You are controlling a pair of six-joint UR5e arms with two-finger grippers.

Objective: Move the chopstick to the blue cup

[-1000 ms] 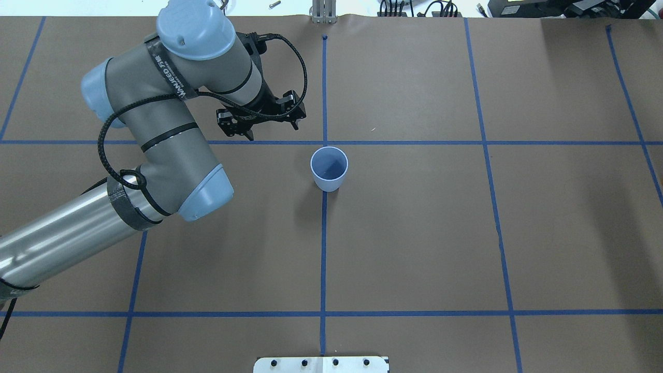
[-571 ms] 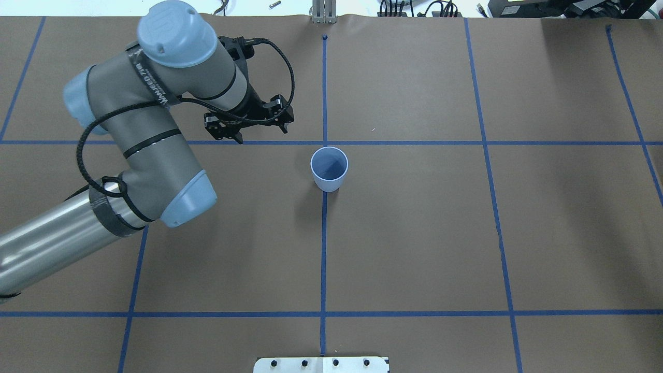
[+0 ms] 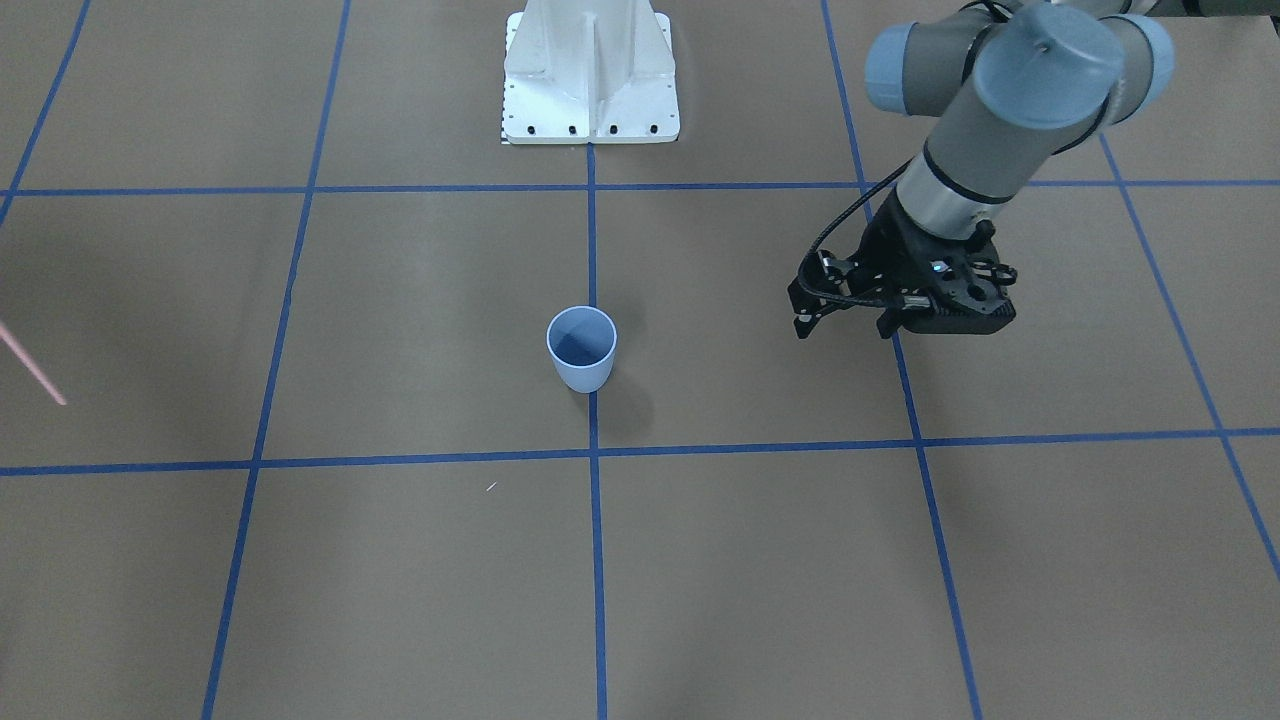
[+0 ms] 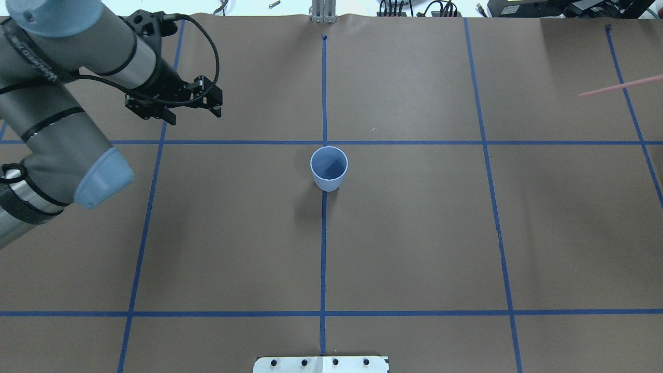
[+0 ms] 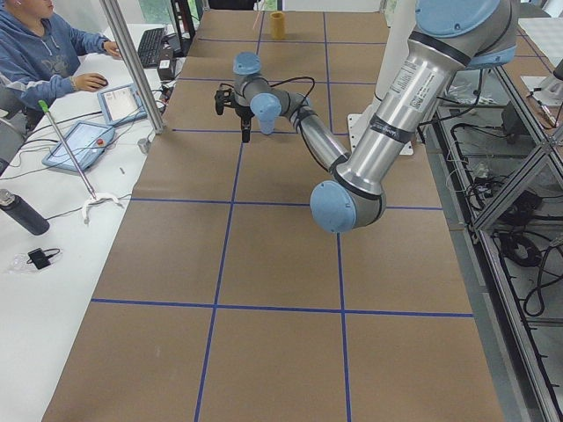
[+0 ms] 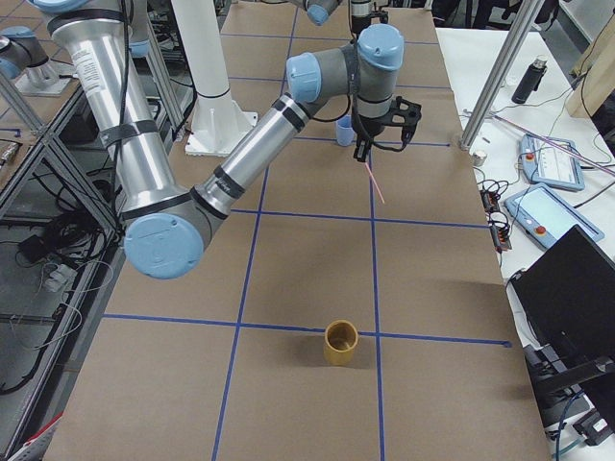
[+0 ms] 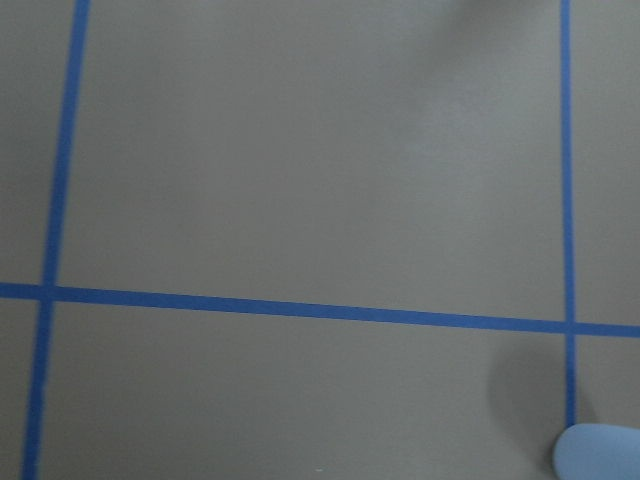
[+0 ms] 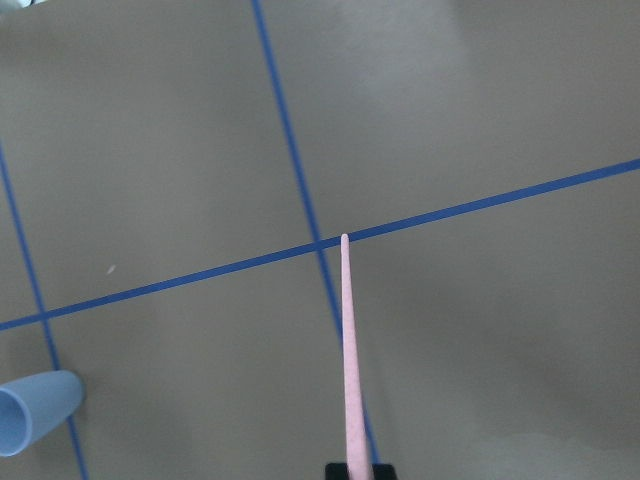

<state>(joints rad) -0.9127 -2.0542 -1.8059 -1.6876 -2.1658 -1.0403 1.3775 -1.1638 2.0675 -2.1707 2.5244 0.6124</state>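
The left gripper (image 4: 193,116), jaws open and empty, has backed well away from the light blue plastic cup (image 4: 329,168). That clears room for the right gripper (image 6: 366,152), jaws clamped on the thin pale pink chopstick (image 4: 616,88).

Left arm (image 4: 52,119) swung away leftward; chopstick (image 4: 621,86) appeared at right.

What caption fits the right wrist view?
Pink chopstick hanging tip-down above the blue-taped table, blue cup at the lower left.

Left tool (image 4: 194,115) open, hovering, pointing down — right tool (image 6: 366,152) pinching chopstick (image 8: 350,350)
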